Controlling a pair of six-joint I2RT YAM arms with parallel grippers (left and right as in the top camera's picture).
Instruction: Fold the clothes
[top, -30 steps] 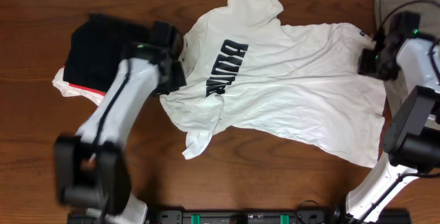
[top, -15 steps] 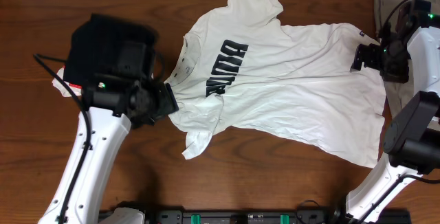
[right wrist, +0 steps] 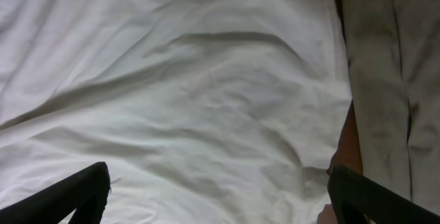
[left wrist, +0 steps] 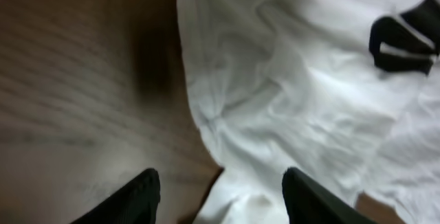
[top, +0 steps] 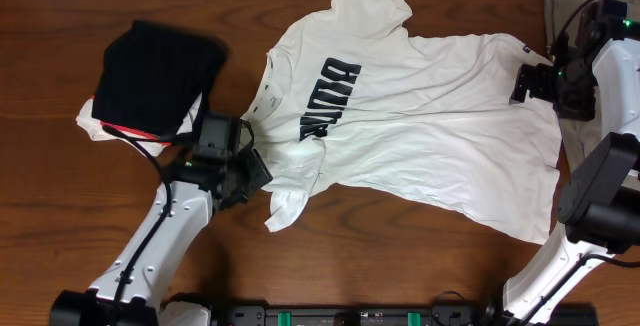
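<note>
Both sets of jaws now stand spread over the T-shirt (top: 430,136), the left drawn back.

The T-shirt (top: 420,136) lies spread on the table (top: 40,196), from the middle to the right side, collar to the left, hem to the right, 1 sleeve toward the back and 1 toward the front. The folded garment (top: 155,71) sits left of the collar, apart from it. The flat cloth (top: 565,6) lies at the back right corner, just beside the hem. The left gripper (top: 245,166) is over the shirt's front left edge, the right gripper (top: 525,83) over the hem's back corner.
</note>
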